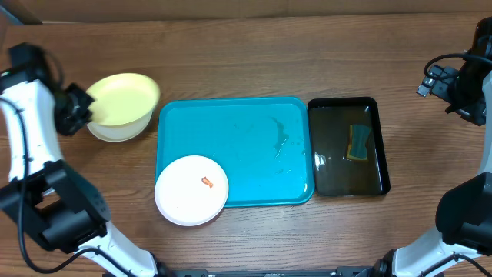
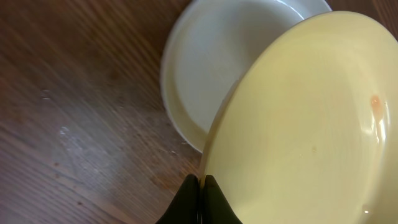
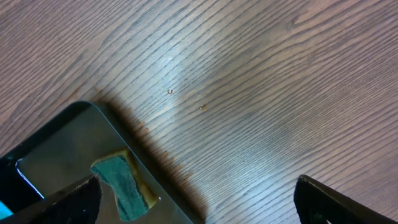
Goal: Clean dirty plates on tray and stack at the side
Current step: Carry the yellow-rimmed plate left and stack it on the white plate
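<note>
My left gripper (image 1: pixel 86 108) is shut on the rim of the pale yellow-green plate (image 1: pixel 123 100), holding it tilted over a white plate (image 1: pixel 115 132) that sits on the table left of the turquoise tray (image 1: pixel 254 146). In the left wrist view the fingers (image 2: pixel 201 180) pinch the yellow plate's (image 2: pixel 305 124) edge, with the white plate (image 2: pixel 224 68) beneath it. A small orange spot shows on the yellow plate. A second white plate (image 1: pixel 191 189) with an orange smear rests on the tray's front left corner. My right gripper (image 3: pixel 199 199) is open and empty above the table, right of the black tray.
A black tray (image 1: pixel 383 146) holding water and a green-and-yellow sponge (image 1: pixel 357 142) stands right of the turquoise tray; the sponge (image 3: pixel 121 180) and the black tray's corner (image 3: pixel 81 124) show in the right wrist view. Wet streaks lie on the turquoise tray.
</note>
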`<state>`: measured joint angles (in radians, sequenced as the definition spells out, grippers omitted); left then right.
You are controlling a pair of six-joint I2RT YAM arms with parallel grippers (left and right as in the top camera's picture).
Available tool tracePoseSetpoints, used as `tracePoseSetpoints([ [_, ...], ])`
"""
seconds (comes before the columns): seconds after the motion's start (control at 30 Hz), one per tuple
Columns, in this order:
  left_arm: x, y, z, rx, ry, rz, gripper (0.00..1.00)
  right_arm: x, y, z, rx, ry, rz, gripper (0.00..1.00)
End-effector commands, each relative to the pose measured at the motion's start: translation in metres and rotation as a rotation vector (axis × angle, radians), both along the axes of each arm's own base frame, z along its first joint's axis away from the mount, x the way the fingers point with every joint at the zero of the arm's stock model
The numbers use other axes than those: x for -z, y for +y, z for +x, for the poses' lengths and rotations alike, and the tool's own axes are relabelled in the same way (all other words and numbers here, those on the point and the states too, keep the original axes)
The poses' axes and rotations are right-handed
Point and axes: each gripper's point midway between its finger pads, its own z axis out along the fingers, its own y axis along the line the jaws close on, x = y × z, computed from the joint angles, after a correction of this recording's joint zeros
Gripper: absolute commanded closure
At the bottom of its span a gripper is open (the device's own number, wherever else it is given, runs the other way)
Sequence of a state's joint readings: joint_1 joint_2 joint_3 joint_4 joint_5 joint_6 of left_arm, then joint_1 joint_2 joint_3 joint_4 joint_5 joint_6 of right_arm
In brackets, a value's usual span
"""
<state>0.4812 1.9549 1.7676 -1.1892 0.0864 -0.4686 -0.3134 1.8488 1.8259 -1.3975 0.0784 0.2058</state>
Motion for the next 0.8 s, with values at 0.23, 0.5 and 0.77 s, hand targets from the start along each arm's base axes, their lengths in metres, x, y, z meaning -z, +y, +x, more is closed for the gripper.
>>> tracePoseSetpoints([
  [0.23, -0.012, 0.041, -0.012, -0.049, 0.023, 0.155, 0.96, -0.007, -0.003, 0.002, 0.007, -0.022, -0.013, 0.0],
  [0.5, 0.008, 0.029, -0.004, -0.016, 0.02, 0.156, 0.96, -0.007, -0.003, 0.002, 0.007, -0.022, -0.013, 0.0],
  [0.77, 0.02, 0.03, 0.001, -0.013, 0.002, 0.166, 0.96, -0.007, -0.003, 0.002, 0.007, -0.022, -0.013, 0.0],
])
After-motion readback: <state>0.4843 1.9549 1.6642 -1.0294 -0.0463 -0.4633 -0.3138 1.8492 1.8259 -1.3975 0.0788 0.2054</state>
